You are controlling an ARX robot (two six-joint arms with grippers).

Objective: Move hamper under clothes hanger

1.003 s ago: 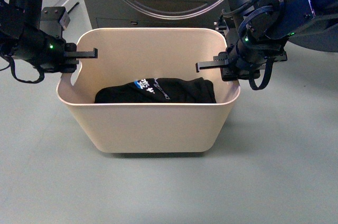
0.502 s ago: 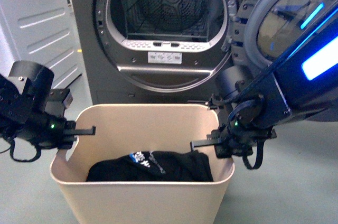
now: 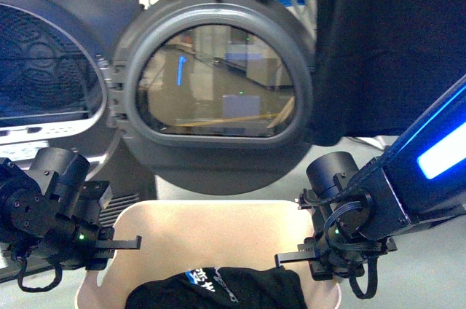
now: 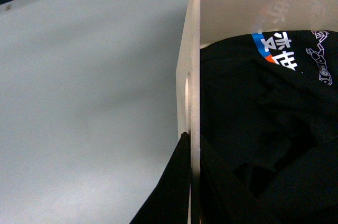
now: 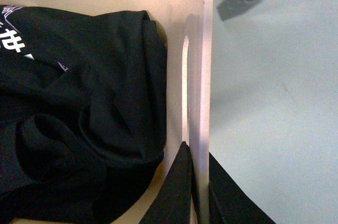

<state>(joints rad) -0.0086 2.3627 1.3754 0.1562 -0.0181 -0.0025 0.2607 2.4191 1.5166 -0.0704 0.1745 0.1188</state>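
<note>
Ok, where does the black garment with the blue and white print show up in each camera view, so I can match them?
Front view: black garment at bottom centre, inside the hamper.
Left wrist view: garment against the inner face of the hamper wall.
Right wrist view: garment piled inside the hamper wall, near its handle slot.
Shared landmark: the hamper's beige wall.

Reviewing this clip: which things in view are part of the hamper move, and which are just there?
Job in hand: hamper; left end effector and right end effector, each clamped on a hamper side wall.

Just there: dryer; its open door; black garment lying inside the hamper; dark fabric hanging at upper right.
</note>
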